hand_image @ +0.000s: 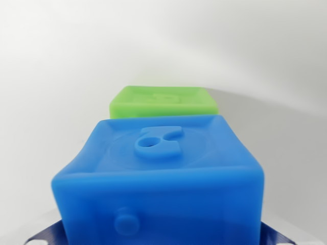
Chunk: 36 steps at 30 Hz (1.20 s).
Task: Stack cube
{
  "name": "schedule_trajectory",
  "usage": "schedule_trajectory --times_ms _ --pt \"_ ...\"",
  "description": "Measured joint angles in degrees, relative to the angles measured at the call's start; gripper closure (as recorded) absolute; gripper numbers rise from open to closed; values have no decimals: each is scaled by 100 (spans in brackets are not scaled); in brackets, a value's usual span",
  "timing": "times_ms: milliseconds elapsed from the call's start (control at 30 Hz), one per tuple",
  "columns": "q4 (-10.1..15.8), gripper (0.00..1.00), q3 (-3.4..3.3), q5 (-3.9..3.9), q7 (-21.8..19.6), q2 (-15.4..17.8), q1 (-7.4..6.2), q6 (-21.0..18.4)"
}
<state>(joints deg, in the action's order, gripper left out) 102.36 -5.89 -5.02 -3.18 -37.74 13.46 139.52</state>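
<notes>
A blue cube (163,178) fills the lower half of the wrist view, close to the camera. Its top face carries a raised figure inside a faint embossed ring; the shape looks like a numeral with one round hole, but it cannot be read for certain from this angle. On the side facing the camera sits a small raised round stud, low and toward the wrist view's left. No brand or printed writing shows on it.

Behind the blue cube, farther from the camera, stands a green cube (163,102). Only its top face and a strip of its near side show above the blue one. Its top also bears an embossed mark, too blurred to read. Whether the two cubes touch cannot be told.

Both sit on a plain white counter (286,132), whose edges lie outside the view.

At the bottom corners, dark blue parts (43,236) show on either side of the blue cube. Whether the claw is spread or pinching the cube cannot be told.
</notes>
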Motion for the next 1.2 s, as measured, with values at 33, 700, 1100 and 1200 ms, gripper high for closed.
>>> schedule_trajectory --times_ms 33,700,1100,1200 --pt "-4 100 1 -2 1 -19 1 14" --pt "-33 0 13 -20 10 -154 8 131" --pt "-34 0 14 -21 11 -176 9 139" --pt "-36 0 14 -21 11 -176 9 140"
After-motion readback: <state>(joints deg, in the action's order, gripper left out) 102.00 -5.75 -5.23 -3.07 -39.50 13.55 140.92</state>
